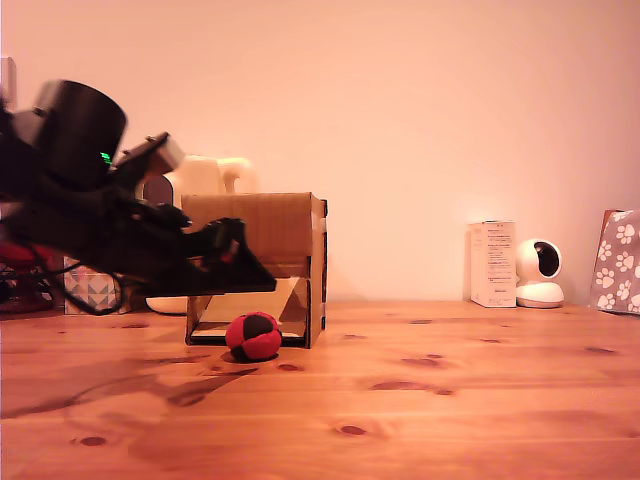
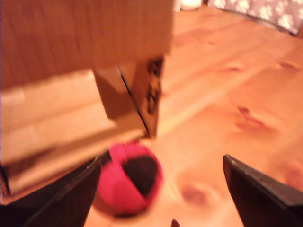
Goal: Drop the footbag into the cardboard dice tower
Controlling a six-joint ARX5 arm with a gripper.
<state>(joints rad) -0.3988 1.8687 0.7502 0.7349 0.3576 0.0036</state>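
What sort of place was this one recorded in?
Probably a home room rather than a lab: a knotty wooden table against a plain wall, with a small white camera and a paw-print fabric item behind.

Your arm (image 1: 90, 215) comes in from the exterior view's left and slopes down toward the tip, a little blurred in that view. Your gripper (image 2: 163, 189) stands wide open: in the wrist view you see the two dark fingers (image 2: 258, 194) far apart, with a broad gap between them. The fingers hold nothing. Both fingers are still above the footbag (image 2: 128, 179), with a gap between them and it.
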